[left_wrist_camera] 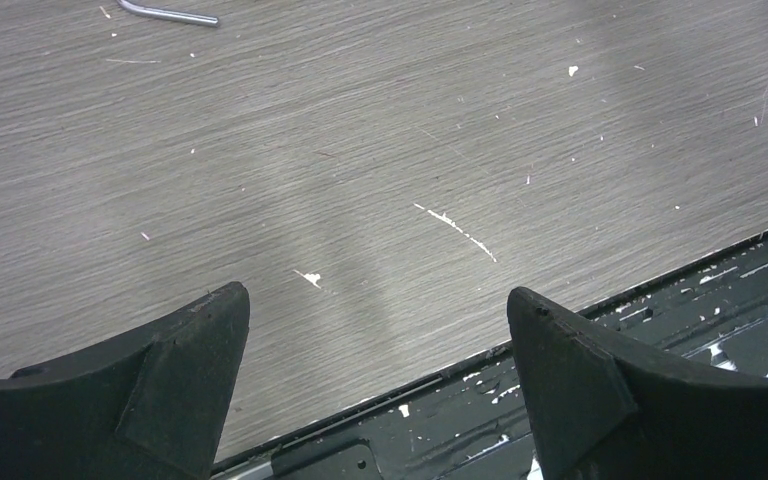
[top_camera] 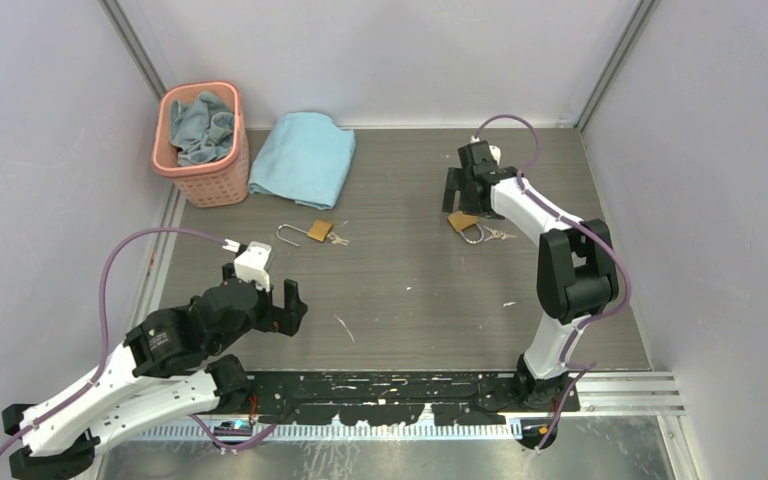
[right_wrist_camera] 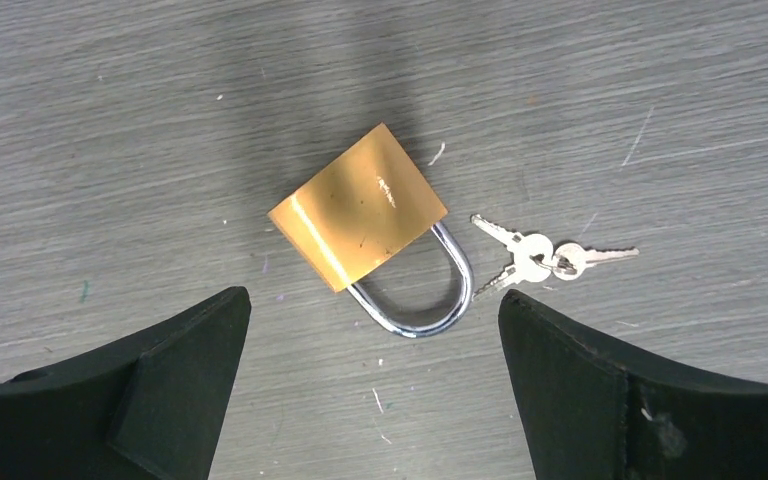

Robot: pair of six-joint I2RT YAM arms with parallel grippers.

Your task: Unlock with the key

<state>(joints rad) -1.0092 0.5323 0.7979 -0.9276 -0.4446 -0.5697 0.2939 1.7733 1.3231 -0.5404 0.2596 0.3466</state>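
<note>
A brass padlock point(right_wrist_camera: 358, 205) with its steel shackle point(right_wrist_camera: 430, 300) shut lies flat on the grey table, with a small bunch of silver keys point(right_wrist_camera: 540, 258) just to its right and apart from it. My right gripper point(right_wrist_camera: 372, 295) is open and empty, hovering over the table just short of the shackle. In the top view this padlock point(top_camera: 463, 221) and its keys point(top_camera: 500, 235) lie at the right, under my right gripper point(top_camera: 460, 200). My left gripper point(top_camera: 272, 290) is open and empty near the front left; it shows open in the left wrist view point(left_wrist_camera: 377, 290).
A second brass padlock point(top_camera: 320, 231) with a long shackle and keys point(top_camera: 338, 240) lies mid-table; part of its shackle point(left_wrist_camera: 165, 13) shows in the left wrist view. A pink basket point(top_camera: 202, 145) with cloth and a blue towel point(top_camera: 303, 157) sit at the back left. A black rail point(top_camera: 410, 385) runs along the front.
</note>
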